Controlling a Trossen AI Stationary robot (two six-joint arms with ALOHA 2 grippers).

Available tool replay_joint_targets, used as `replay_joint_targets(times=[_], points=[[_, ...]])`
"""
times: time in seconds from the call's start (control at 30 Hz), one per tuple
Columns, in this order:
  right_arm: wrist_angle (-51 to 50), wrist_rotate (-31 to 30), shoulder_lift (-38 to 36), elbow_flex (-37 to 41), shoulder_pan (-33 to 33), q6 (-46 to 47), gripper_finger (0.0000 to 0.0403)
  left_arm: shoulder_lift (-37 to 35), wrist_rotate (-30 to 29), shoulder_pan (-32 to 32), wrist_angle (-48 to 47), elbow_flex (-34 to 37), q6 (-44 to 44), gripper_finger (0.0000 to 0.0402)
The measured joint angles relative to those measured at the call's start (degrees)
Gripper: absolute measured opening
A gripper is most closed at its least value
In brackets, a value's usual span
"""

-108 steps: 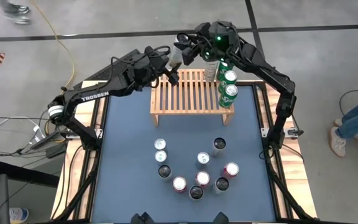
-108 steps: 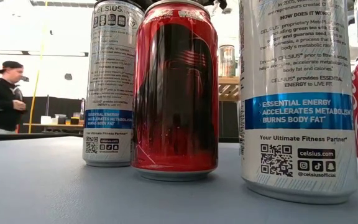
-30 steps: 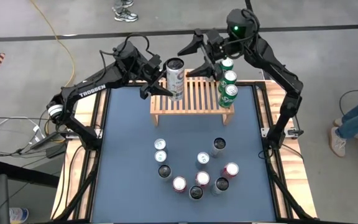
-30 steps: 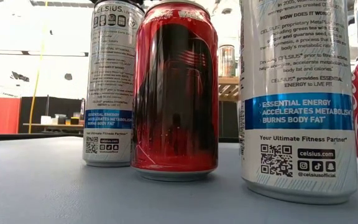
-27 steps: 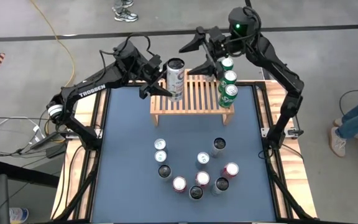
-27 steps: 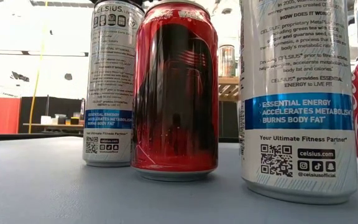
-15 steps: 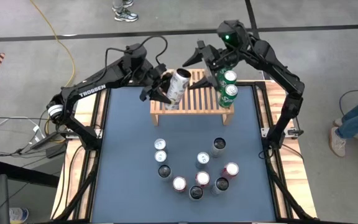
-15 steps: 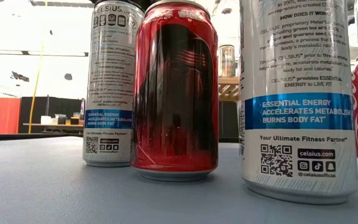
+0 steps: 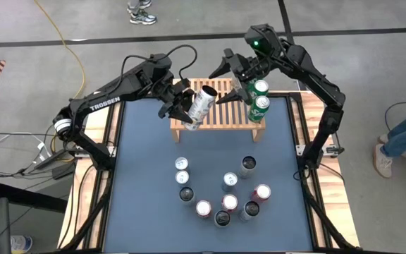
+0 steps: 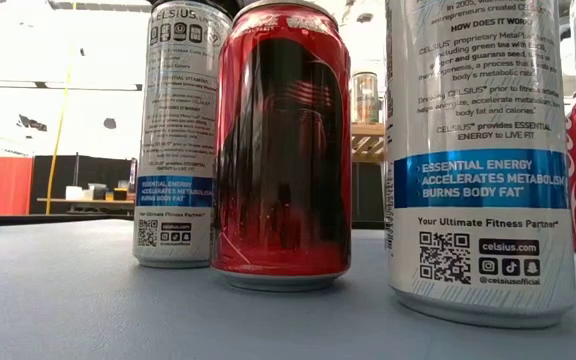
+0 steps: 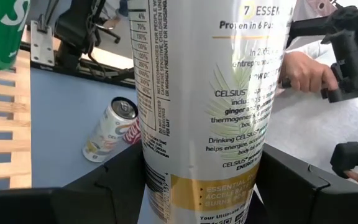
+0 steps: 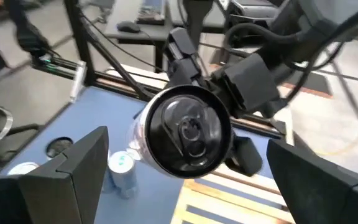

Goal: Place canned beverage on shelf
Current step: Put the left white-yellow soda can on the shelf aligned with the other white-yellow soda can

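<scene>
**Tilted can over the rack's left end**

While the left gripper grasps it around the body, the white can hangs tilted above the left end of the shelf, its dark top turned toward the right arm. In the left wrist view the same can fills the frame, its printed wall clamped between the two dark fingers.

On the shelf's right end stand two green cans, one behind the other; a white can stands beside them, mostly hidden by the right gripper.

Just beside those green cans, the right gripper hovers over the shelf's far edge with its fingers spread wide and nothing between them.

Nearer on the blue-grey table, well apart from the shelf, a cluster of upright cans waits: silver, dark and red tops. At table height a red can stands between two white ones.
</scene>
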State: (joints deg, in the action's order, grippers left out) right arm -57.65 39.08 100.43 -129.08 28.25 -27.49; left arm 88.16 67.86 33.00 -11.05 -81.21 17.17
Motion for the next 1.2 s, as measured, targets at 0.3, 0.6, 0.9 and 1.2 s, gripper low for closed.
replay_joint_targets(times=[0.3,0.6,0.9,1.2], points=[[0.7,1.1,2.9,0.1,-2.1,-0.4,0.0382,0.0,0.1,-0.7,-1.1,0.0,1.0,0.0238],[-1.0,3.2,2.9,0.1,-2.4,-1.0,0.0367,0.0,0.0,-0.8,-4.4,0.0,-0.5,0.0238],[-0.4,4.6,3.0,0.1,-2.8,-1.1,0.0326,0.0,0.0,-0.8,-4.5,0.0,-1.1,0.0238],[-0.6,4.2,4.1,-0.1,-3.3,-1.3,0.0254,0.0,-0.2,-1.0,-4.7,0.0,-1.0,0.0238]])
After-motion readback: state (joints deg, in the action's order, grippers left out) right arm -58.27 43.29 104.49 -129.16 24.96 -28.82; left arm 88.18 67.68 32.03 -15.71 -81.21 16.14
